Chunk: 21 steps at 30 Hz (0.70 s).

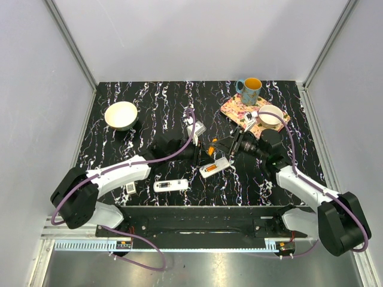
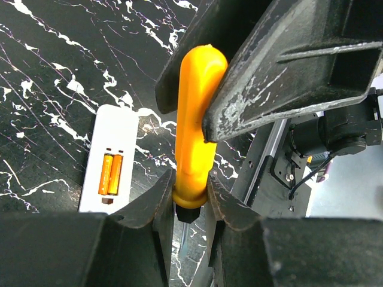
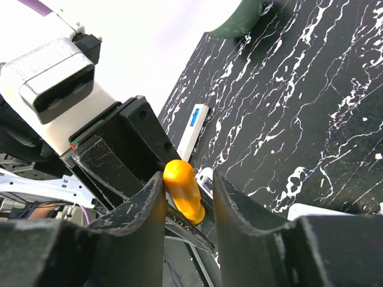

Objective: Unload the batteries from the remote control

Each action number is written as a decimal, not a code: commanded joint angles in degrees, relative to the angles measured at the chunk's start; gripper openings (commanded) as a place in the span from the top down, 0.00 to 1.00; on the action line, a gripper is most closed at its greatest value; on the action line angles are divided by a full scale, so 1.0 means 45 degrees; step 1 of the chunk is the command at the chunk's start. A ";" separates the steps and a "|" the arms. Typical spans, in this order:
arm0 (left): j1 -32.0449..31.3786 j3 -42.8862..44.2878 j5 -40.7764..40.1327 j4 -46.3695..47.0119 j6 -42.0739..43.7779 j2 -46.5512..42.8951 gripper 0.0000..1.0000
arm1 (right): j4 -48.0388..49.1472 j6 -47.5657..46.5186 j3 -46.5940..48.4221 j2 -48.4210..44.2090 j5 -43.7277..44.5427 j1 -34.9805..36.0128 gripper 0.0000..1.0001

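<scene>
No writing can be read in any view. The small white piece (image 1: 130, 189) at the lower left of the worktop (image 1: 155, 113) bears a dark mark too small to make out. The blue patch on the white remote (image 3: 193, 122), mid-frame, shows no letters.

The tool (image 2: 194, 119) and remote control (image 2: 114, 128) look smooth plastic, the tabletop (image 2: 48, 72) glossy.

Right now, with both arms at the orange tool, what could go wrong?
1. The orange tool is clamped in the left jaws while the right jaws stand around its rounded end; if the arms pull unevenly, it may twist or slip out.
2. The open remote with its two batteries lies close by; a dropped tool could knock it aside.
</scene>
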 commanded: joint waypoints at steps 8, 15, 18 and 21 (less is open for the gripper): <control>-0.0081 0.0286 -0.0260 0.0276 0.0054 -0.0178 1.00 | 0.0723 -0.0135 0.0458 -0.0037 -0.0563 0.0114 1.00; 0.0017 -0.0044 -0.0963 0.0039 0.0073 -0.0723 0.30 | -0.0838 -0.1655 0.0303 -0.0740 0.0452 0.0114 1.00; 0.0192 -0.0396 -0.1451 -0.0213 0.0131 -0.1075 0.23 | -0.1774 -0.2573 0.0225 -0.1189 0.1718 0.0114 1.00; 0.0349 -0.0592 -0.2016 -0.0837 0.0501 -0.1154 0.20 | -0.2578 -0.3296 0.0069 -0.1677 0.3338 0.0114 1.00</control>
